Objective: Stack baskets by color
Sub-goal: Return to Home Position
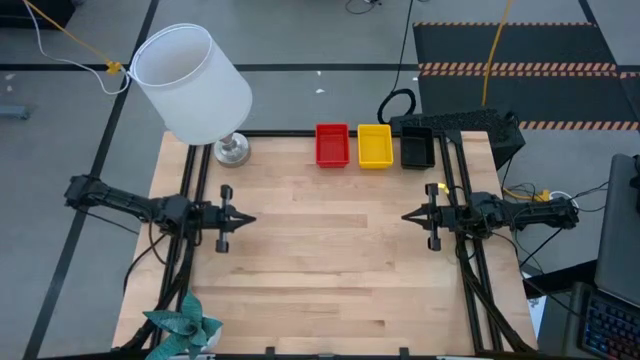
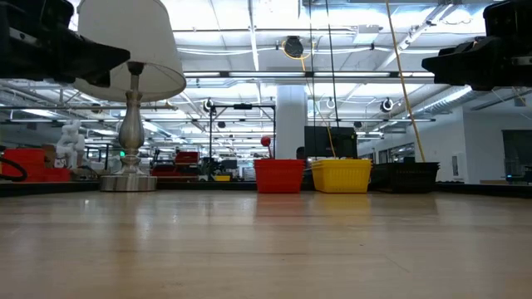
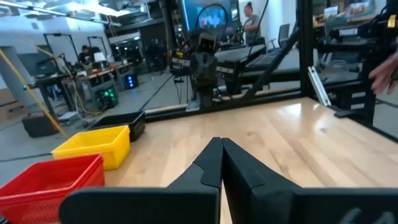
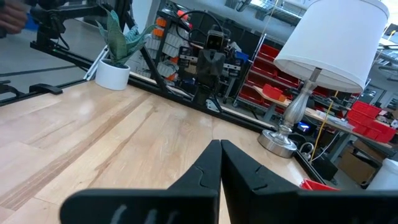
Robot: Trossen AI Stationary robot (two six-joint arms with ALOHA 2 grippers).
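Observation:
Three baskets stand in a row on their bases at the table's far edge: red (image 1: pixel 332 145), yellow (image 1: pixel 375 145), black (image 1: pixel 417 148). In the low view they show as red (image 2: pixel 278 175), yellow (image 2: pixel 342 175) and black (image 2: pixel 406 176) side by side. My left gripper (image 1: pixel 250 219) is shut above the table's left side, pointing level toward the right. My right gripper (image 1: pixel 406 216) is shut above the right side, pointing level toward the left. Both are far from the baskets and hold nothing. The left wrist view shows the red (image 3: pixel 50 182), yellow (image 3: pixel 94 145) and black (image 3: pixel 122 124) baskets.
A white-shaded lamp (image 1: pixel 192 82) stands on its metal base (image 1: pixel 232 150) at the far left corner. A potted plant (image 1: pixel 185 325) sits at the near left edge. The bare wood (image 1: pixel 330 260) lies between the two grippers. A person's hand (image 3: pixel 385 71) shows beyond the table.

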